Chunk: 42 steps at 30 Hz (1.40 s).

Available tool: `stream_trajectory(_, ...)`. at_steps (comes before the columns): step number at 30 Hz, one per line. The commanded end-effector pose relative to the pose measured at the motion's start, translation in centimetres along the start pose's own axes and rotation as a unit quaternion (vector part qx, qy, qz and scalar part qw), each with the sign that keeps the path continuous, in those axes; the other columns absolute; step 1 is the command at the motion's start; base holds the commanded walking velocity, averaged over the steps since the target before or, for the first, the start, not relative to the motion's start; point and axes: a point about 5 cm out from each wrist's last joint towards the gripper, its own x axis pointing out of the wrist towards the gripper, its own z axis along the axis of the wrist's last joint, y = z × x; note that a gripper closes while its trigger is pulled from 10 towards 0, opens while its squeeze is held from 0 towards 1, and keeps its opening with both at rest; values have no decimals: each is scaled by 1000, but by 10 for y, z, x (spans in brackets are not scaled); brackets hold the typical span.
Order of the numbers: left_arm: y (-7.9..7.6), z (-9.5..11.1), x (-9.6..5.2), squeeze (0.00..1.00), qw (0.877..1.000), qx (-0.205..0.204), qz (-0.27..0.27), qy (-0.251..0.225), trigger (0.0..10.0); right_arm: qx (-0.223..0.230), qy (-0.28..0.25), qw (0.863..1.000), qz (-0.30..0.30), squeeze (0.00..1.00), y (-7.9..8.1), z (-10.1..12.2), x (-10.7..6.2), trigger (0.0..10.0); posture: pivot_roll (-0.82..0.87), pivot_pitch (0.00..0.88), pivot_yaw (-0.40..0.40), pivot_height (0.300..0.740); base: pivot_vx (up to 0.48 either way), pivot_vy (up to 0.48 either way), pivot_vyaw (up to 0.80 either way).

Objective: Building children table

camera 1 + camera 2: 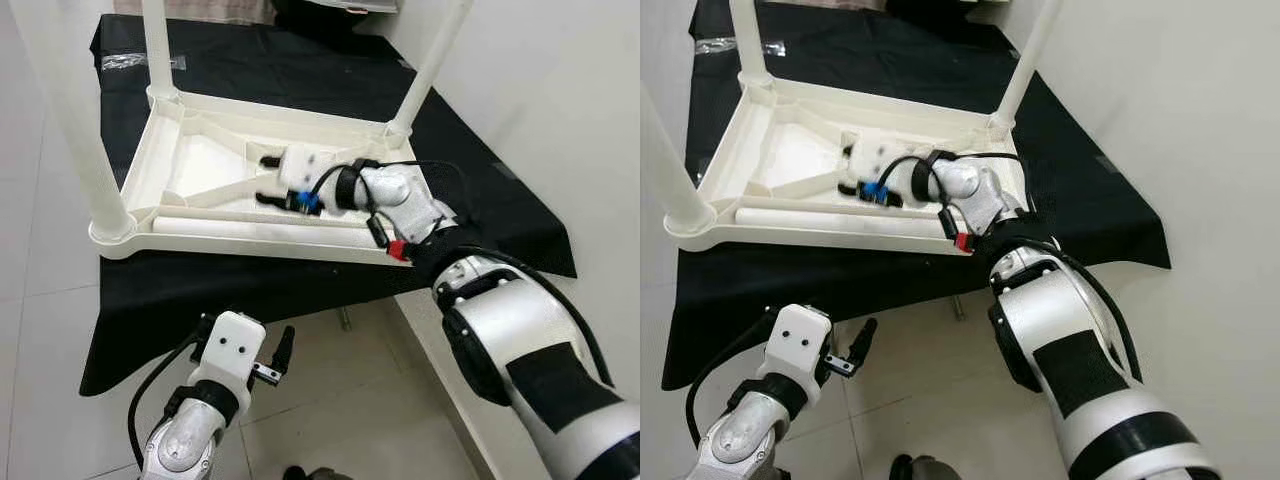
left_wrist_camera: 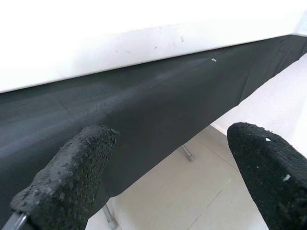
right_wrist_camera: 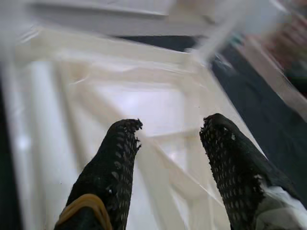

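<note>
Here, a white plastic children's table (image 1: 200, 190) lies upside down on a black cloth (image 1: 300, 70), filling the upper left and centre of the head-camera frame. Three legs (image 1: 158, 50) stand upright in its corner sockets: two at the top of the frame, one at the left edge. A loose leg (image 1: 260, 228) lies flat inside the near rim.

The right gripper (image 1: 268, 180) reaches from the lower right into the underside of the table, hovering over the diagonal ribs, its fingers parted and holding nothing. The left gripper (image 1: 245, 360) hangs low at the bottom left, below the cloth's edge above the tiled floor (image 1: 330, 420), fingers spread and empty.

Risk, as a judgement: the smooth round leg could roll or slip from the fingers, or the arm could nudge the light table towards the near edge.
</note>
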Motion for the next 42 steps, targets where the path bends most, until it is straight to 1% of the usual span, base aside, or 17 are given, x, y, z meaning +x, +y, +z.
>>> stream_trajectory(1, -3, -4, 1, 0, 1000, -14, 1, 8, 10000, 98, 7, 992, -84, 0, -12, -20, -13, 10000, 92, 137, -214, 740, 0, 0, 0)
stream_trajectory(2, -3, -4, 1, 0, 1000, -16, 4, 9, 10000, 133, 8, 983, -128, 0, -16, -26, -18, 10000, 92, 137, -214, 740, 0, 0, 0)
stream_trajectory(3, -3, -4, 1, 0, 1000, -16, 4, 9, 10000, 133, 8, 983, -128, 0, -16, -26, -18, 10000, 92, 137, -214, 740, 0, 0, 0)
stream_trajectory(5, 0, -4, 1, 0, 1000, -19, 13, 7, 10000, 223, -31, 952, -208, 0, -20, -36, -27, 10000, 90, 130, -208, 740, 0, 0, 0)
stream_trajectory(6, 5, -3, 1, 0, 999, -33, 31, 6, 10000, 228, -49, 947, -219, 0, -18, -38, -29, 10000, 88, 119, -198, 740, 0, 0, 0)
stream_trajectory(10, 11, -3, 0, 0, 997, -50, 52, 5, 10000, 218, -65, 948, -220, 0, -14, -38, -31, 10000, 88, 119, -198, 740, 0, 0, 0)
stream_trajectory(12, 17, -3, -5, 0, 995, -62, 72, 7, 10000, 211, -82, 937, -264, 0, 7, -49, -46, 10000, 94, 101, -185, 740, 0, 0, 0)
stream_trajectory(13, 15, -4, -8, 0, 995, -70, 75, 11, 10000, 192, -99, 938, -270, 0, 24, -48, -57, 10000, 95, 100, -185, 740, 0, 0, 0)
stream_trajectory(14, 15, -4, -8, 0, 995, -70, 75, 11, 10000, 192, -99, 938, -270, 0, 24, -48, -57, 10000, 95, 100, -185, 740, 0, 0, 0)
stream_trajectory(15, 13, -5, -11, 0, 994, -78, 77, 14, 10000, 173, -117, 940, -269, 0, 41, -43, -68, 10000, 97, 92, -182, 740, 0, 0, 0)
stream_trajectory(16, 10, -5, -11, 0, 993, -86, 76, 15, 10000, 186, -127, 938, -263, 0, 48, -42, -71, 10000, 99, 88, -177, 740, 0, 0, 0)
stream_trajectory(18, 7, -4, -12, 0, 993, -95, 75, 13, 10000, 179, -125, 941, -259, 0, 55, -42, -75, 10000, 101, 82, -177, 740, 0, 0, 0)
stream_trajectory(20, 3, -5, -12, 0, 993, -92, 72, 14, 10000, 196, -125, 939, -254, 0, 68, -44, -81, 10000, 101, 78, -175, 740, 0, 0, 0)
stream_trajectory(21, 4, -7, -12, 0, 993, -92, 74, 16, 10000, 182, -126, 940, -260, 0, 70, -44, -85, 10000, 98, 76, -175, 740, 0, 0, 0)
stream_trajectory(26, 6, -6, -13, 0, 994, -83, 65, 14, 10000, 172, -108, 940, -275, 0, 78, -45, -99, 10000, 101, 59, -161, 740, 0, 0, 545)
stream_trajectory(35, 1, -7, -16, 0, 996, -64, 59, 18, 10000, 200, -54, 936, -283, 0, 97, -55, -112, 10000, 106, 21, -157, 740, 0, -27, 267)
stream_trajectory(42, -1, -8, -12, 0, 996, -63, 53, 20, 10000, 197, -40, 934, -297, 0, 91, -58, -114, 10000, 102, 29, -150, 740, 0, -346, 0)
